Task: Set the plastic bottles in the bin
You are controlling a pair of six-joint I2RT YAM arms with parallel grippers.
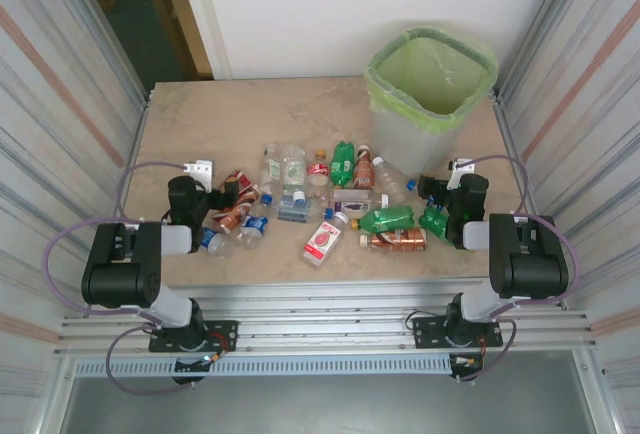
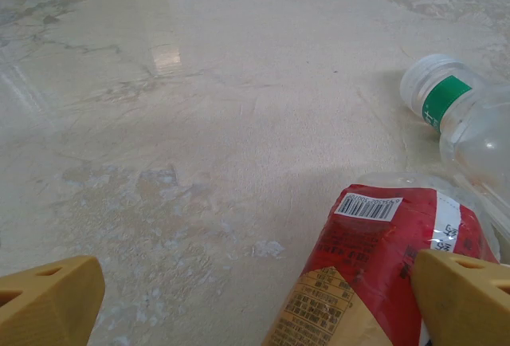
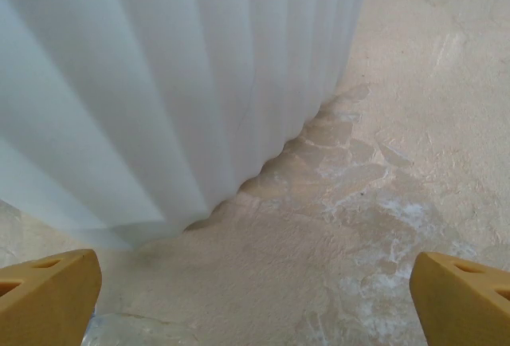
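Plastic bottles (image 1: 330, 209) strewn lying mid-table, green-lined bin (image 1: 428, 94) upright beyond

The bin (image 3: 159, 83), white and ribbed, stands toward ten o'clock on the pale, blotchy worktop (image 3: 398, 123). The right pincer (image 3: 255, 302) has its two yellow tips wide apart, at seven and five o'clock.

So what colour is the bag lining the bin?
Light green; the bag in the bin shows best from the top camera.
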